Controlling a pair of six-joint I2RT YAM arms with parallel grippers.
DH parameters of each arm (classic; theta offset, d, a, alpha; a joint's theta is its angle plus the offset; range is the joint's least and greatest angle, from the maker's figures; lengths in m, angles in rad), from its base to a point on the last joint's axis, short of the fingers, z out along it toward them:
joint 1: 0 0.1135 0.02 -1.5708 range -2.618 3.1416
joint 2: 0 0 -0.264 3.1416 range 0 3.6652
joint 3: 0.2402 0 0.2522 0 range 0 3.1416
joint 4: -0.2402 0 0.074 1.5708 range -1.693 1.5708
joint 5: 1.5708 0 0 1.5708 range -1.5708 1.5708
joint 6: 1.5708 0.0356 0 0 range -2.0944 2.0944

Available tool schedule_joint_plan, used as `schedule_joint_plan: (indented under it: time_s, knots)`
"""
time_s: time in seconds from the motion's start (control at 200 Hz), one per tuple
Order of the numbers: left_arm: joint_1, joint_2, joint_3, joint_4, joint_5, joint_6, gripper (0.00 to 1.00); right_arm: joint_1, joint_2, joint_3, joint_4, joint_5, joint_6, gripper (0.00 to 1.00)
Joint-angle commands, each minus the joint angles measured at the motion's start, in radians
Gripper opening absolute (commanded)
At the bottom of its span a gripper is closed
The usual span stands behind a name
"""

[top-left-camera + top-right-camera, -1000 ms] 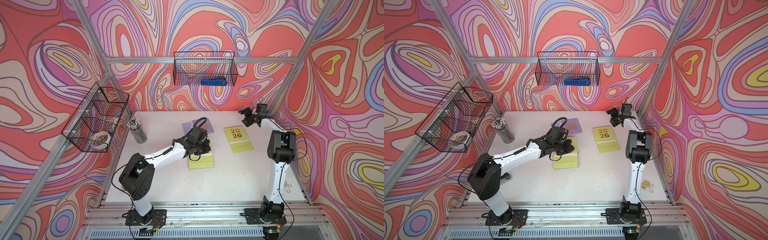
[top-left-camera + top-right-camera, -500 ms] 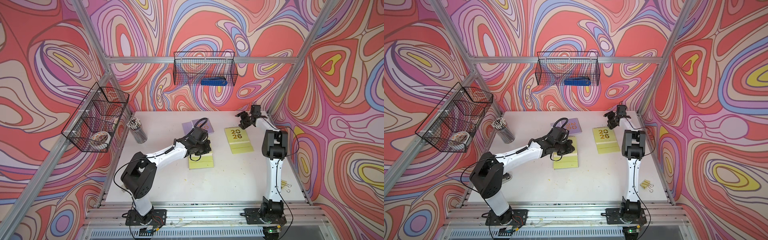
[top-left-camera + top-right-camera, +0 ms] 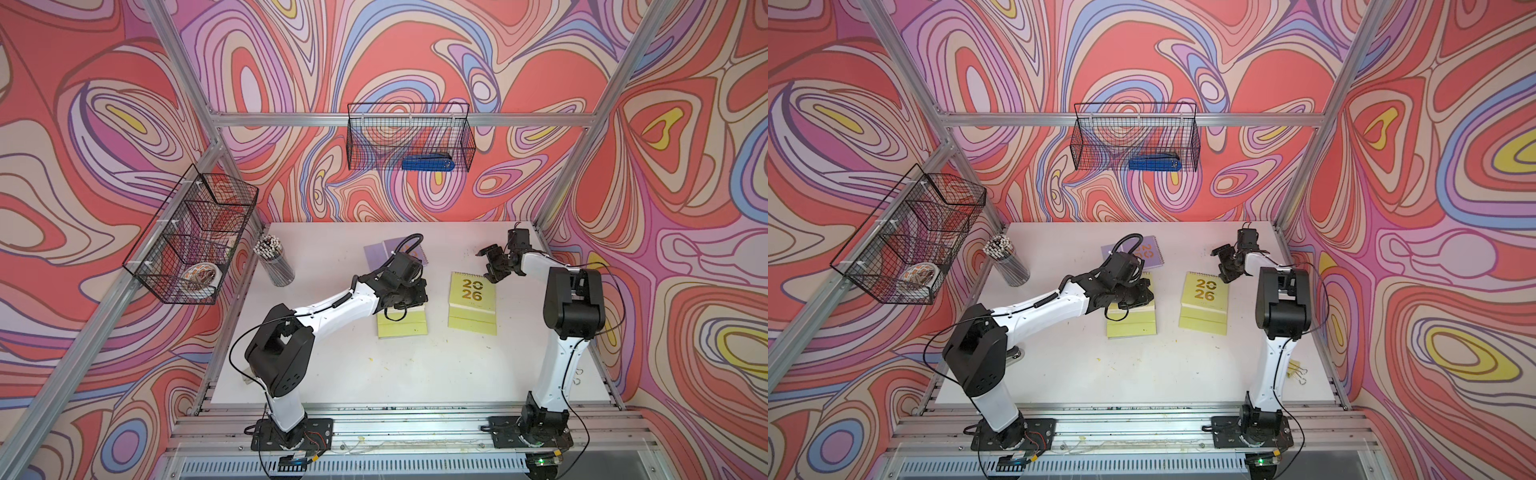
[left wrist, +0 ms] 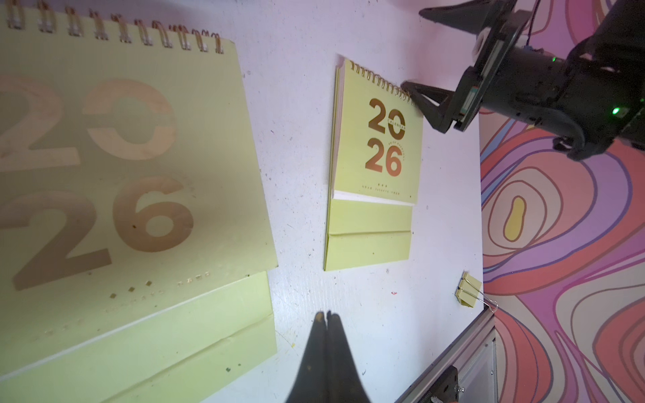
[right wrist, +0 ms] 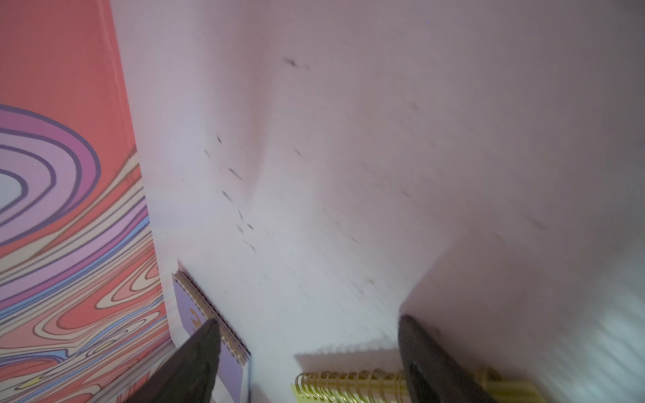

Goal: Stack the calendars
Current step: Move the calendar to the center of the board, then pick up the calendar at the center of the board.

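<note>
The left arm reaches out low from its base, elbow bent, the white forearm slanting up to a black wrist just behind the pincer. The left gripper tilts downward and aims sideways toward the right pincer. Its two dark fingers are pressed together tip to tip with nothing between them. The right arm stands nearly upright, its black elbow housing high behind its pincer. The right gripper points down and toward the left pincer, jaws spread wide and empty.
</note>
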Motion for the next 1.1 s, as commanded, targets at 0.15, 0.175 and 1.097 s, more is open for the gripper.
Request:
schedule_joint_plan:
  time_s: [0.15, 0.175, 1.097]
  knots:
    - [-0.071, 0.078, 0.119, -0.128, -0.096, 0.064, 0.00, 0.005, -0.117, -0.163, 0.049, -0.090, -0.143, 0.82]
    - [-0.082, 0.093, 0.149, -0.159, -0.115, 0.081, 0.00, 0.005, -0.129, -0.156, 0.028, -0.096, -0.175, 0.82]
    - [-0.147, 0.676, 0.894, -0.646, -0.267, 0.333, 0.00, 0.003, -0.547, -0.582, -0.079, 0.025, -0.534, 0.85]
